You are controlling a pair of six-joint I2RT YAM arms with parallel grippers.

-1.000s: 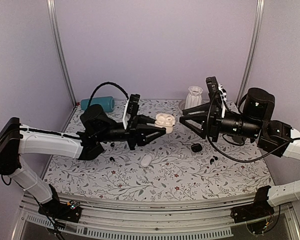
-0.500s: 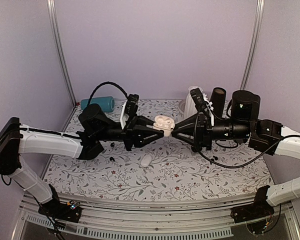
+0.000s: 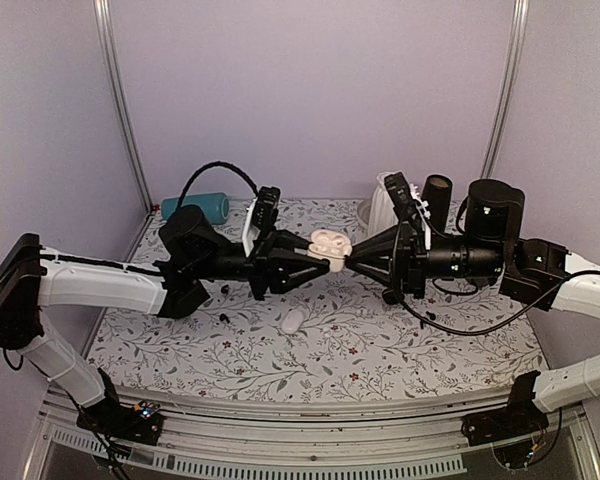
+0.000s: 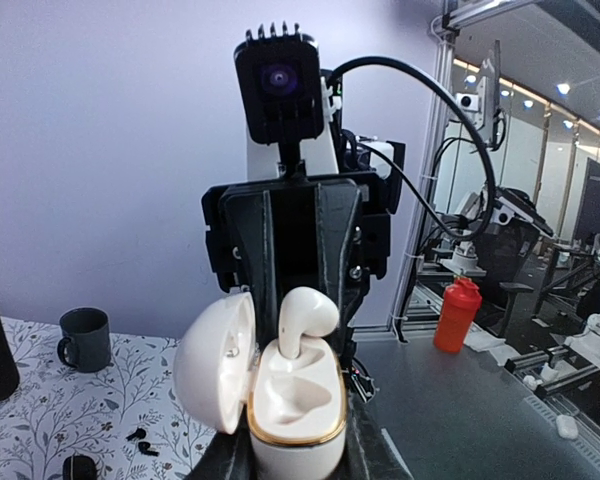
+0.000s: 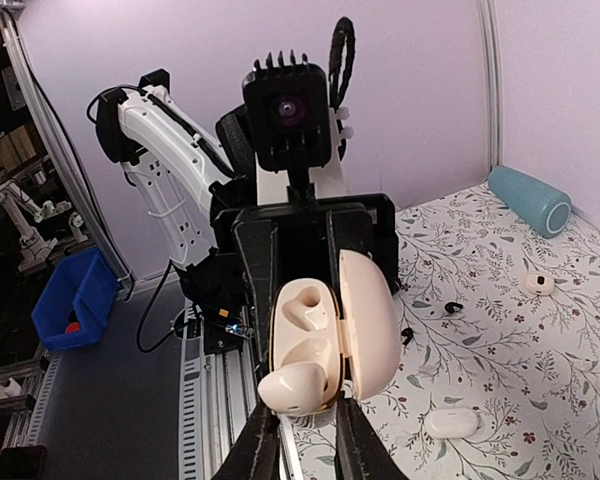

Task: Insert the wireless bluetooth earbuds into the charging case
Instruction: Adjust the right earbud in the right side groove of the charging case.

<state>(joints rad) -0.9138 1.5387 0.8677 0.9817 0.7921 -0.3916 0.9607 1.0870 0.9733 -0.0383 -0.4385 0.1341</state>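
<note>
Top external view: both arms reach inward, stretched near level above the table, grippers meeting at ctr. The left gripper [image 3: 323, 257] comes in from the left, clamped on the cream-white glossy pebble-shaped charging case [image 3: 330, 241], which it holds up off the floral-print table cover [image 3: 380, 340]. The right gripper [image 3: 352, 259] comes from the right, tips right at the case. Left wrist view: case sits upright btwn the left gripper's tips, domed lid hinged open to the left, thin gold band round the base rim. One cream-white smooth earbud [image 4: 302, 314], rounded head on a short stem, sticks up out of the base, only partly seated, w/ the right gripper's black ribbed fingers [image 4: 263, 255] directly behind it. Right wrist view: same earbud at the near end of the case, the right gripper's tips still apart just below it, lid swung to the right. On the table cover, well apart from the case: tiny glossy black buds [image 4: 137, 437] lying loose, a small white closed case [image 3: 293, 320], a teal cylinder [image 3: 195, 207] on its side at back left, a white ribbed vase [image 3: 383, 205] and a black cylinder [image 3: 437, 195] at back right, and a dark mug [image 4: 83, 338].
</note>
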